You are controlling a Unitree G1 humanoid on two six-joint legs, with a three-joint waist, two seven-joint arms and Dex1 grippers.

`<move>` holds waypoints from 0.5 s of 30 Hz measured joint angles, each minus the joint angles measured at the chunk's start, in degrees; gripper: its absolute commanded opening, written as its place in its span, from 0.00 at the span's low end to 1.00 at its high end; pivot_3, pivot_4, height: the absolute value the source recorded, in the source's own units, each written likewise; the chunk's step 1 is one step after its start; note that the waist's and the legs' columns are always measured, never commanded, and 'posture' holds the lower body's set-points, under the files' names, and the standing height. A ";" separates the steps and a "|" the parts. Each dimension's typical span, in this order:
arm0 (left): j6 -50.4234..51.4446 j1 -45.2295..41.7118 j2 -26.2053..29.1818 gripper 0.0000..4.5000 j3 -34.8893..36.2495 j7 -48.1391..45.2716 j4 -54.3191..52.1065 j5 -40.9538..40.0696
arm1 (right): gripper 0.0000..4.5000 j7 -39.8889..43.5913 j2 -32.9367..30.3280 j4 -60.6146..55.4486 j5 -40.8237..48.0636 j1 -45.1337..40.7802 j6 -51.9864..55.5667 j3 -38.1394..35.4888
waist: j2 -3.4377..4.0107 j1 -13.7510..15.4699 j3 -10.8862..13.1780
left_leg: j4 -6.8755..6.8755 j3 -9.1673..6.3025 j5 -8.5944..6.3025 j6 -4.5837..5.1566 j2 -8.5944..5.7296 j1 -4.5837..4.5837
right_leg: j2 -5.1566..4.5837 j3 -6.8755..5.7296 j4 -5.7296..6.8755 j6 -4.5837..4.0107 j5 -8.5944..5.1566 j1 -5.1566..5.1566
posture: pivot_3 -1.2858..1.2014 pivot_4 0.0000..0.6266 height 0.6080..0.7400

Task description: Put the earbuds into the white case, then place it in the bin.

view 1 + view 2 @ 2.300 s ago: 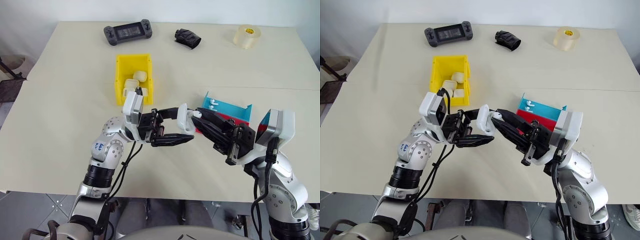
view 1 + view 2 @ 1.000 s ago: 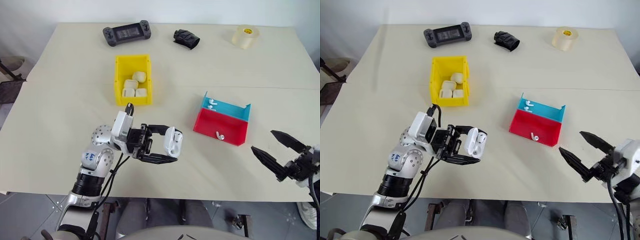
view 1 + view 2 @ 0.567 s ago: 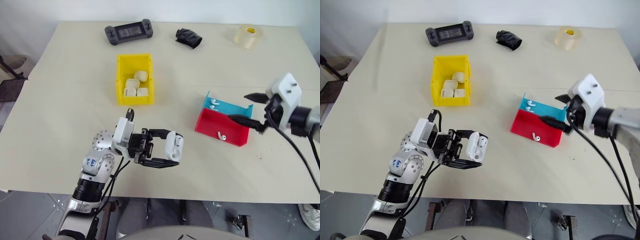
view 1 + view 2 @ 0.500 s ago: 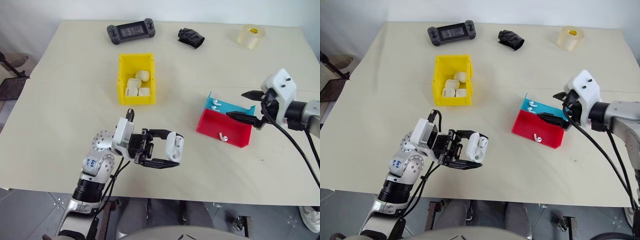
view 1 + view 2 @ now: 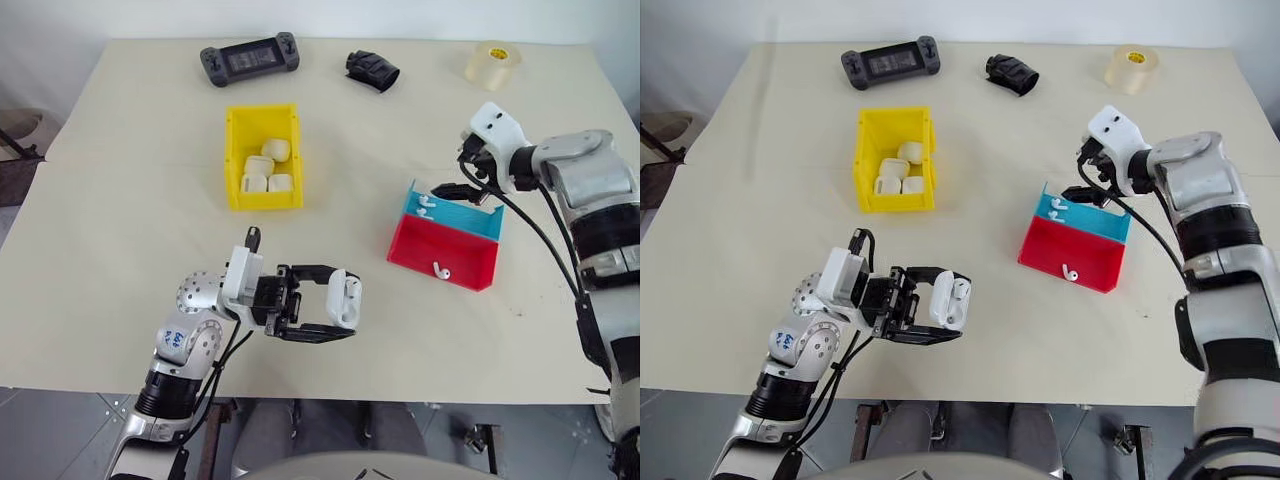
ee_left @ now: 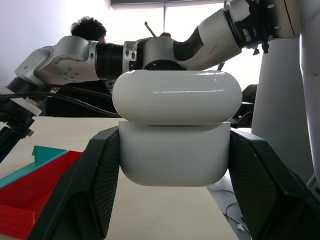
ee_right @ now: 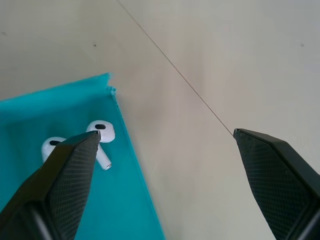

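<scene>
Inside, the bin holds four cream cases.

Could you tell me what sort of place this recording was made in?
Probably a robotics lab or test workspace: one plain beige table set with sorting props, a yellow bin, red tray and blue tray, plus stray items like a handheld game console and tape roll.

Earbuds in tray, right of bin
</scene>
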 measured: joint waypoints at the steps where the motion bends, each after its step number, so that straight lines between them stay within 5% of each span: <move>1: -0.07 0.00 0.02 0.62 0.01 0.25 -0.25 0.00 | 0.99 0.60 0.98 2.40 -0.88 -0.65 -1.34 -0.01 | 0.00 -0.04 0.00 | 0.00 0.02 0.01 -0.02 0.00 -0.02 | 0.01 0.00 0.04 0.00 0.00 -0.05 | 0.52 0.24 1.00; 15: -0.37 0.56 0.38 0.62 -0.05 1.87 -0.65 0.00 | 0.99 5.21 5.74 10.65 -6.07 -3.50 -3.54 -1.12 | 0.01 -0.21 0.00 | 0.02 0.06 0.04 -0.07 -0.03 -0.03 | 0.03 0.07 0.19 0.00 0.00 -0.16 | 0.52 0.24 1.00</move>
